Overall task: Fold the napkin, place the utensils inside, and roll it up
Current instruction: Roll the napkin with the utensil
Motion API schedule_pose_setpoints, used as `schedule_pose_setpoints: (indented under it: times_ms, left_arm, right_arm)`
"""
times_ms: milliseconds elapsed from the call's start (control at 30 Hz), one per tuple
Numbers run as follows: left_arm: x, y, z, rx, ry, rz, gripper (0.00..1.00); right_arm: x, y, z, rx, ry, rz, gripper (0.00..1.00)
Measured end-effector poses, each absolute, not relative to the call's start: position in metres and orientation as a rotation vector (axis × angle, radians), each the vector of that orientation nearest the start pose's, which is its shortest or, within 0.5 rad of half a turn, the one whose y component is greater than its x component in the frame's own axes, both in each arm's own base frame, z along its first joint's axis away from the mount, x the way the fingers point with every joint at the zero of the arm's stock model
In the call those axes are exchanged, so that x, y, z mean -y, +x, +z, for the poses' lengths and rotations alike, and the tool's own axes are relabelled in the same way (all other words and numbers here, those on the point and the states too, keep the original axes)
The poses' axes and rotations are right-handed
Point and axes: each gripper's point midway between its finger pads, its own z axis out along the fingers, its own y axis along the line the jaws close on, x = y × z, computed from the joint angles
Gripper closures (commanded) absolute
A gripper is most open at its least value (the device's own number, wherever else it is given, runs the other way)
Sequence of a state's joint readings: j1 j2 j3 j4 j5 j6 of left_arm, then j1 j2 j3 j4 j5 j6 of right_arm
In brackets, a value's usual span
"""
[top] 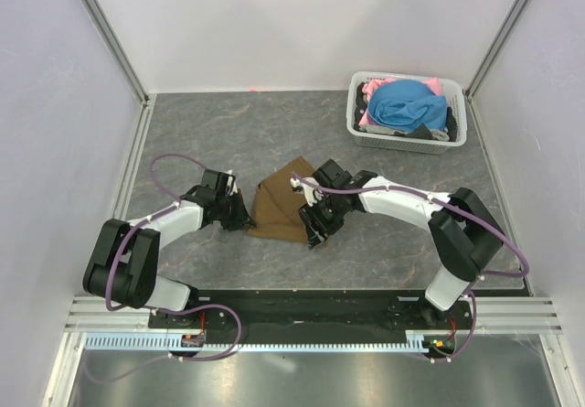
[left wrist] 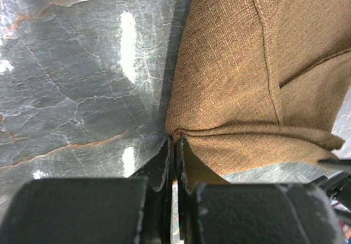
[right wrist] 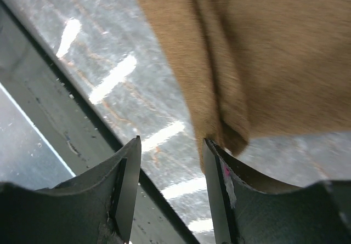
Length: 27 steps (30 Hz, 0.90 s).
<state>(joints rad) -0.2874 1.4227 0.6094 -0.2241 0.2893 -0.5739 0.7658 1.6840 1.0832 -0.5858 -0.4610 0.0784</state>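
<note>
Napkin (top: 280, 208) sits roughly mid-bench, a little closer to the front edge than the far one. It's the brown cloth, doubled over on itself with one point aimed at the far edge. It isn't lying flat: the layers bunch up and a stitched seam runs across the top one.

The left gripper (left wrist: 174, 145) is on the cloth's left side. Its jaws are pressed together and pinching a gathered corner of the fabric right at the tips. From that pinch the cloth fans out away from it and throws a shadow on the grey marbled bench (top: 201, 133), so that bit looks lifted.

The right gripper (right wrist: 173, 159) is at the cloth's right side, toward the front edge. Its jaws are spread with bare surface showing between them. A drooping corner of the cloth hangs right by the tip of one finger (right wrist: 219, 172). I can't tell if it actually touches, but nothing is clamped.

Further out, in the far right corner, there's a white basket (top: 402, 138) with a blue cloth (top: 407, 103) and something pink (top: 373, 87) piled in it.
</note>
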Motion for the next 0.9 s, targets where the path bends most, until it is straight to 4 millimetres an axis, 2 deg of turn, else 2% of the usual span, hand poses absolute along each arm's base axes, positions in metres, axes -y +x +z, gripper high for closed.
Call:
schedule_pose_setpoints:
  times_ms: [133,333,500,600,700,767,900]
  left_arm:
    - [0.149,0.251,0.017,-2.691,-0.280,-0.664,0.98]
    - [0.151,0.255,0.021,-2.683,-0.275,-0.673,0.98]
    - [0.150,0.253,0.019,-2.696,-0.274,-0.666,0.98]
    - [0.149,0.251,0.016,-2.720,-0.276,-0.655,0.98]
    - [0.150,0.252,0.016,-2.730,-0.272,-0.654,0.98]
    - [0.150,0.252,0.015,-2.741,-0.272,-0.654,0.98]
    - [0.152,0.252,0.015,-2.751,-0.266,-0.662,0.98]
  right_arm:
    - [-0.283,0.193,0.052,-2.676,-1.048,0.835,0.43]
    - [-0.281,0.194,0.045,-2.713,-1.023,0.873,0.43]
    - [-0.282,0.197,0.049,-2.699,-1.035,0.864,0.42]
    - [-0.286,0.204,0.057,-2.647,-1.082,0.787,0.40]
    - [-0.297,0.210,0.071,-2.532,-1.168,0.673,0.38]
    - [-0.314,0.210,0.082,-2.409,-1.237,0.593,0.37]
    - [-0.338,0.215,0.087,-2.214,-1.290,0.452,0.36]
